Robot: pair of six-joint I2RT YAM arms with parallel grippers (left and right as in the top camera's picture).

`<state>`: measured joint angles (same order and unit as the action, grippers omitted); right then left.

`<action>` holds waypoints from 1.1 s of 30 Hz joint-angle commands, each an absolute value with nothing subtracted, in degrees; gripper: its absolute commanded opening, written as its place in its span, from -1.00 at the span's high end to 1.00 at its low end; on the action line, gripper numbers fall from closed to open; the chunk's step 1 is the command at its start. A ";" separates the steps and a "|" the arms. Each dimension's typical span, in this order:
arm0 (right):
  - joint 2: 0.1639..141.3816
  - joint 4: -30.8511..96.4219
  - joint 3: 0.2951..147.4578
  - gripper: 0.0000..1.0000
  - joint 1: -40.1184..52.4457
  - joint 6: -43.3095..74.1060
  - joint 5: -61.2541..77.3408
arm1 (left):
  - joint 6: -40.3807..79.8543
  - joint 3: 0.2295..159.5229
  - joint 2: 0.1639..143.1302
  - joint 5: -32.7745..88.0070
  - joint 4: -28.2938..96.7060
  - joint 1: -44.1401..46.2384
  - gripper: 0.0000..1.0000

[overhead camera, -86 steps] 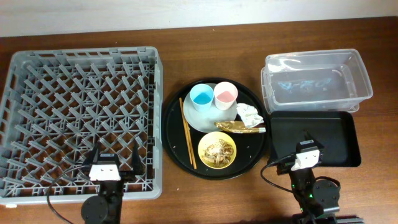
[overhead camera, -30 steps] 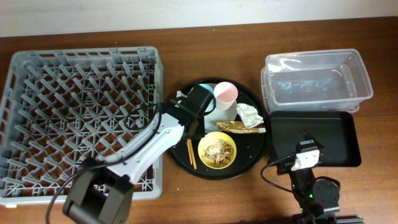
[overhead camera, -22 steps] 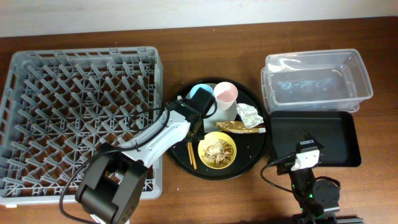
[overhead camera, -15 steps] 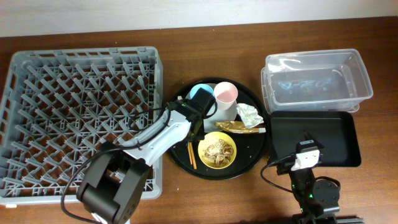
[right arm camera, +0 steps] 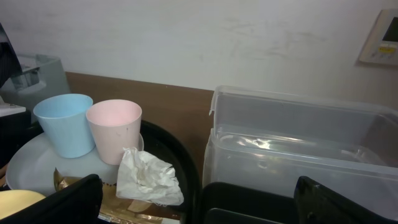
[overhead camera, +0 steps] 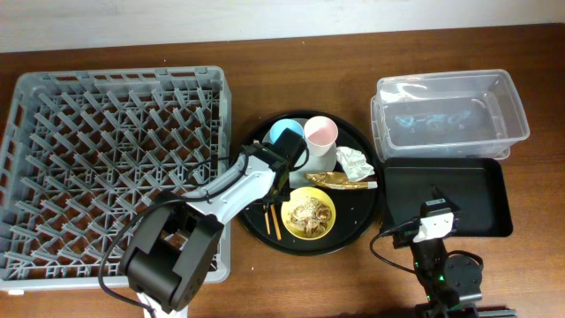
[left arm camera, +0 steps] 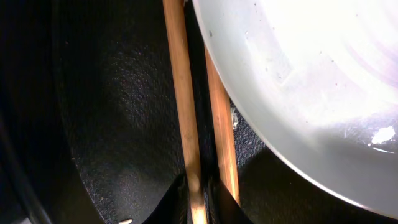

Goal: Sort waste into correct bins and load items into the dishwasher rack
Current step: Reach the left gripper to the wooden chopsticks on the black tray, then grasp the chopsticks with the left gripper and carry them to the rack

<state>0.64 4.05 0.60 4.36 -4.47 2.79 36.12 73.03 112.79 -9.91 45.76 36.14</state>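
Round blk tray (left arm camera: 112, 124) — L claw (left arm camera: 198, 186) pinches one chopstick, ends cropped.

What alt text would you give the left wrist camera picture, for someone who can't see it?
Close-up: two thin wooden chopsticks lie side by side on a textured black tray, beside the rim of a pale plate. At the bottom edge the left gripper pinches the left-hand stick.
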 commanded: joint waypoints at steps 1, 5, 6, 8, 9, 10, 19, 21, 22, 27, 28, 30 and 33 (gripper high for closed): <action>0.36 4.32 0.32 -0.97 4.05 -4.01 2.31 | 36.88 73.10 113.56 -10.55 45.74 35.83 0.82; 0.36 4.32 0.32 -0.97 4.05 -4.01 2.31 | 36.88 73.32 113.38 -10.57 46.74 35.77 0.99; 0.36 4.32 0.32 -0.97 4.05 -4.01 2.31 | 36.88 74.13 113.06 -10.61 47.88 35.62 0.99; 0.36 4.32 0.32 -0.97 4.05 -4.01 2.31 | 36.88 77.91 111.09 -11.81 51.48 34.65 0.99; 0.36 4.32 0.32 -0.97 4.05 -4.01 2.31 | 36.84 79.96 109.89 -12.21 53.30 34.17 0.99; 0.36 4.32 0.32 -0.97 4.05 -4.01 2.31 | 36.60 83.20 107.63 -12.53 56.31 33.39 0.99; 0.36 4.32 0.32 -0.97 4.05 -4.01 2.31 | 26.85 90.70 96.44 -19.92 70.15 28.01 1.00; 0.36 4.32 0.32 -0.97 4.05 -4.01 2.31 | 26.83 90.65 96.47 -19.88 72.62 26.33 0.99; 0.36 4.32 0.32 -0.97 4.05 -4.01 2.31 | 26.63 90.63 96.47 -19.97 73.01 25.89 0.99; 0.36 4.32 0.32 -0.97 4.05 -4.01 2.31 | 26.65 90.06 96.47 -19.97 72.73 25.06 0.99; 0.36 4.32 0.32 -0.97 4.05 -4.01 2.31 | 26.65 89.80 96.51 -19.97 72.62 25.06 1.00; 0.36 4.32 0.32 -0.97 4.05 -4.01 2.31 | 26.65 88.97 96.51 -20.93 72.47 25.06 0.99; 0.36 4.32 0.32 -0.97 4.05 -4.01 2.31 | 26.61 87.31 96.53 -22.52 71.90 25.06 0.98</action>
